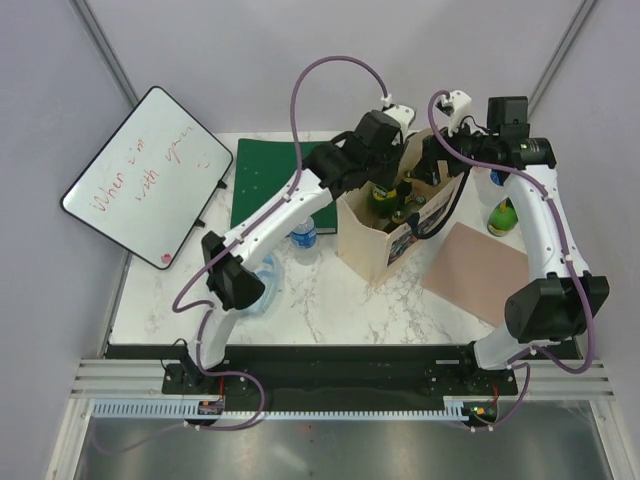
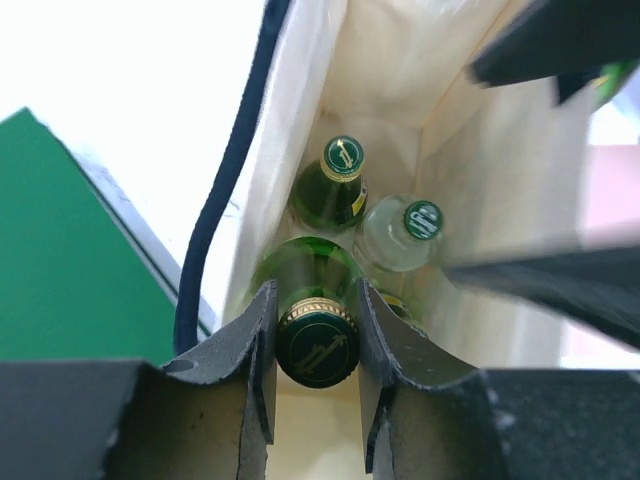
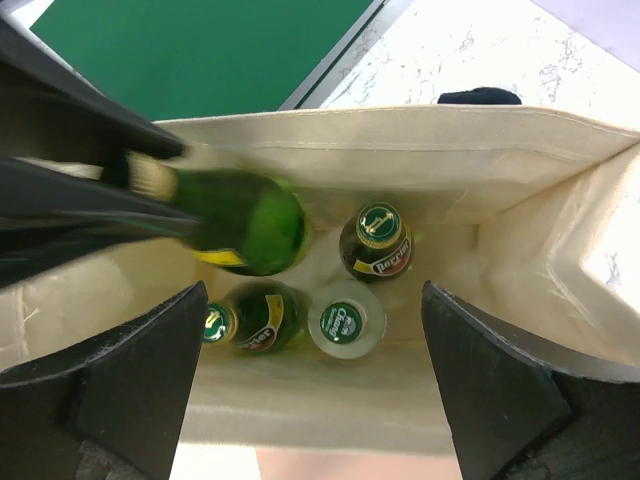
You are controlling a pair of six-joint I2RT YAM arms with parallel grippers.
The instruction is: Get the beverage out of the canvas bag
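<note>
We have the left gripper (image 2: pixel 316 335) clamped on the neck of a green glass bottle (image 2: pixel 308 265), which leans among other bottles (image 2: pixel 400 235) inside the canvas bag (image 1: pixel 362 245); the right gripper (image 3: pixel 312 305) hangs spread wide over the bag's mouth. We judge the bottle heavy, smooth and breakable: hold just under the cap (image 2: pixel 318 350).

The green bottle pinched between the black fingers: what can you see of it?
The bottle looks like dark green glass, with a green cap, a gold band at the neck and a yellow label edge. The left gripper is shut on it at the cap. It hangs tilted inside the open bag, its body above three other bottles standing on the bag's floor. It is blurred in the right wrist view, so its label cannot be read.
</note>
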